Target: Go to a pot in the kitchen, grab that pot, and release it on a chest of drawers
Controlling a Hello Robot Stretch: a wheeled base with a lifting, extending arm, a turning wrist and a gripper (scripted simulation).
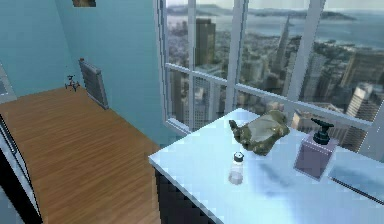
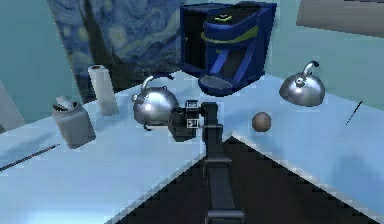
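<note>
Nearest the lens, the dark arm (image 2: pixel 220 182) rises from the bottom edge to the gripper (image 2: pixel 170 124), which sits by a rounded metal vessel (image 2: pixel 153 104). That vessel has a mirror-bright silver body and an arched handle over its top (in shape more kettle than pot). It stands upright on the pale blue countertop (image 2: pixel 110 175), close to where the counter turns a corner. I cannot tell whether the gripper touches it, whether it holds anything, or how its jaws stand.

Two such silver vessels can be counted. The second vessel (image 2: pixel 302 88) stands well apart, toward the arm side view's right. Between the two lies one small brown ball (image 2: pixel 261 121), and behind them stands one blue coffee machine (image 2: pixel 226 45). Farther left are one white paper roll (image 2: pixel 99 90) and one grey lidded canister (image 2: pixel 72 122).

On the forward view's counter (image 1: pixel 195 160) stand one small shaker (image 1: pixel 237 168), one lilac pump bottle (image 1: pixel 318 152) and one crumpled olive lump (image 1: pixel 260 131), before a tall window (image 1: pixel 270 50).
</note>
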